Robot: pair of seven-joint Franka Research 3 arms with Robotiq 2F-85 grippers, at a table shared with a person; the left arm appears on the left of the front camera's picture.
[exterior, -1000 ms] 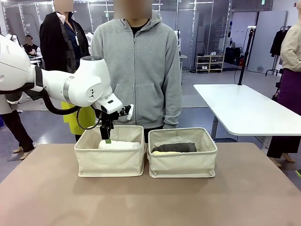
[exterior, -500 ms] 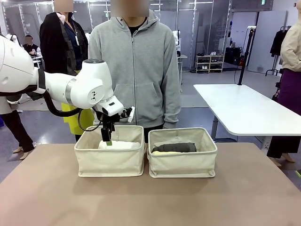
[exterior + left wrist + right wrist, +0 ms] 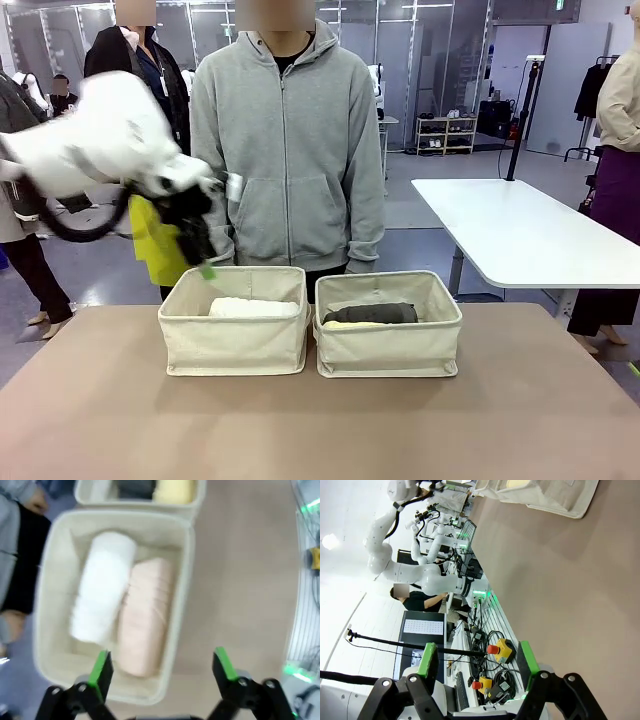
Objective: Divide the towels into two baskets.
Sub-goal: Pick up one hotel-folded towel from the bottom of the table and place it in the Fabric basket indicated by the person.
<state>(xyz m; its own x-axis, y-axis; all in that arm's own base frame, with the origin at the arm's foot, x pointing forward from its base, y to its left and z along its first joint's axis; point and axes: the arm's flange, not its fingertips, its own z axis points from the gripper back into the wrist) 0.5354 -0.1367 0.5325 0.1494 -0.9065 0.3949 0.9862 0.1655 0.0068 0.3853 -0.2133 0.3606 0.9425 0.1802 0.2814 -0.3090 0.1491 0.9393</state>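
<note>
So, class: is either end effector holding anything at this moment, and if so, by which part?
Nothing is held. The left end effector hangs open above the left basket, with no towel between its fingers. The right end effector is also open, with only bare table beyond it.

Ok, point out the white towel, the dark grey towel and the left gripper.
white towel (image 3: 102, 587), left wrist view, middle of the roll.
dark grey towel (image 3: 371, 313), front view, middle of its side.
left gripper (image 3: 162, 667), left wrist view, midway between its open fingers.
</note>
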